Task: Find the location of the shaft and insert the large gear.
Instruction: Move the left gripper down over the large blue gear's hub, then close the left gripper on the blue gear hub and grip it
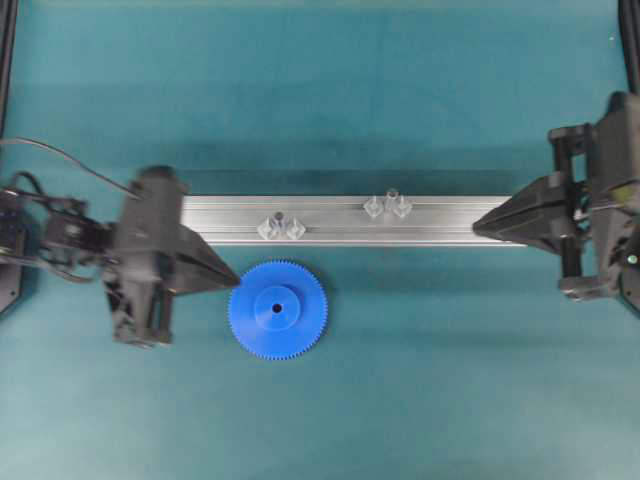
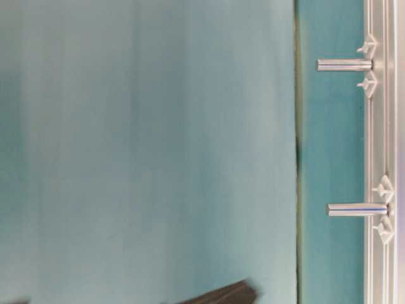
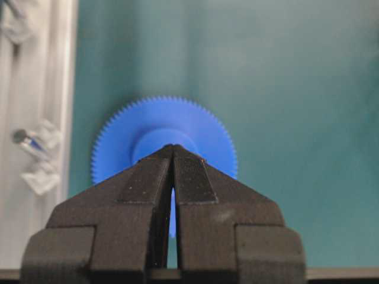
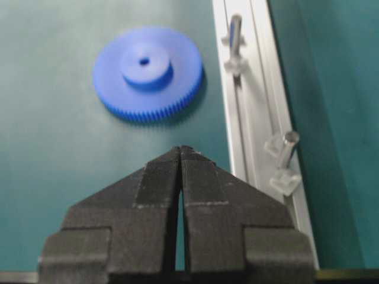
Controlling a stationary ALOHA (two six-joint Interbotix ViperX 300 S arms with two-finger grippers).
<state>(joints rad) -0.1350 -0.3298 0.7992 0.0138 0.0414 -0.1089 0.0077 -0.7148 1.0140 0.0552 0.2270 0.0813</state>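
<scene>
Both the left claw and right claw were closed and empty; the large gear looked light, stiff, slippery plastic, best pinched across its raised hub.

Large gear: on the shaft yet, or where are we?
Nothing done yet. The large gear lies flat on the mat beside the rail, unheld. In hand: the left gripper, jaws shut, hovers well above the gear; the right gripper, also shut, is over the rail's far end. Left: grasp the gear and seat it on the shaft, which stands bare.

A lab bench — teal mat, aluminium rail, 2 robot arms.
</scene>
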